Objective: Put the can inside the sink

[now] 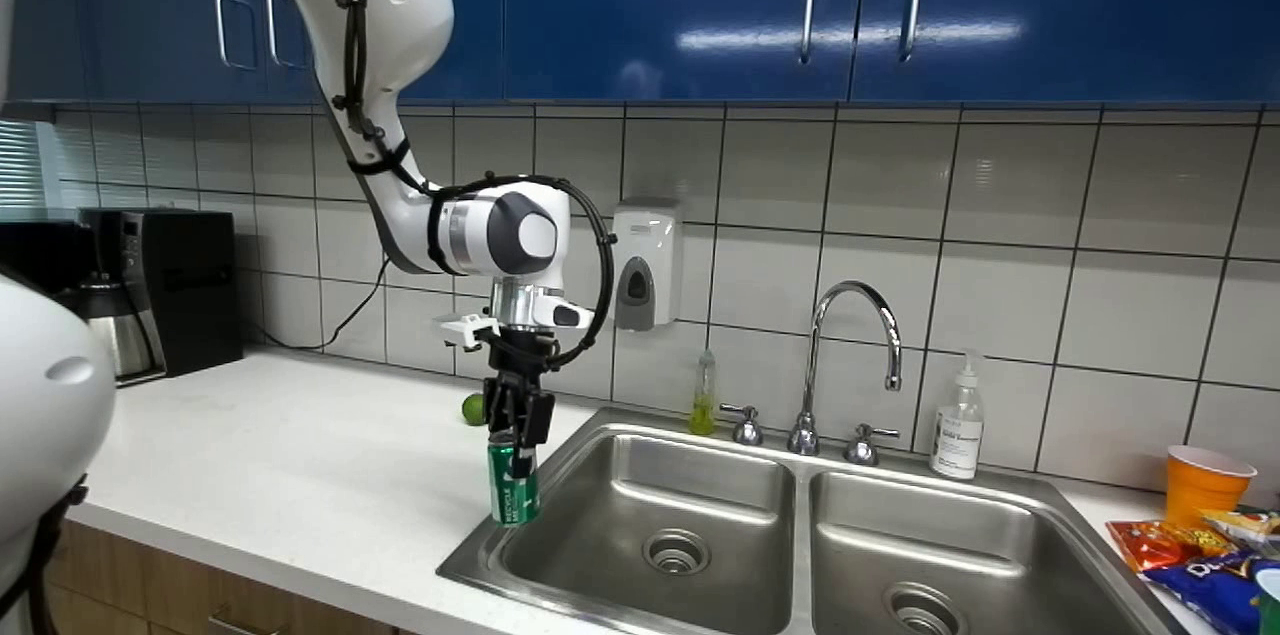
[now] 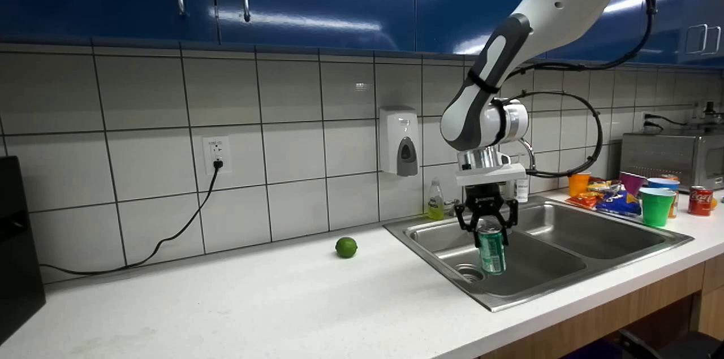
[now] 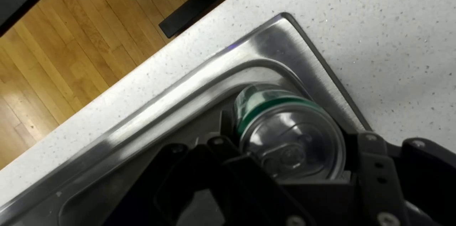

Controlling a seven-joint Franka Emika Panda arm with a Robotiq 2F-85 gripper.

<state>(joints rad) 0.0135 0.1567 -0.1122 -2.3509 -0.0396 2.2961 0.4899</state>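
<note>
The green can with a silvery top is held in my gripper; both also show in an exterior view, the can and the gripper. In the wrist view the can's top sits between the two black fingers of the gripper, one on each side. The can is near upright, slightly tilted. It hangs at the end of the double-basin steel sink, over the rim and basin edge by a corner. The exact height above the basin cannot be told.
A chrome faucet rises behind the sink. A yellow-green soap bottle and a pump bottle stand at its back edge. A green lime lies on the counter. Cups and snack bags stand beyond the sink.
</note>
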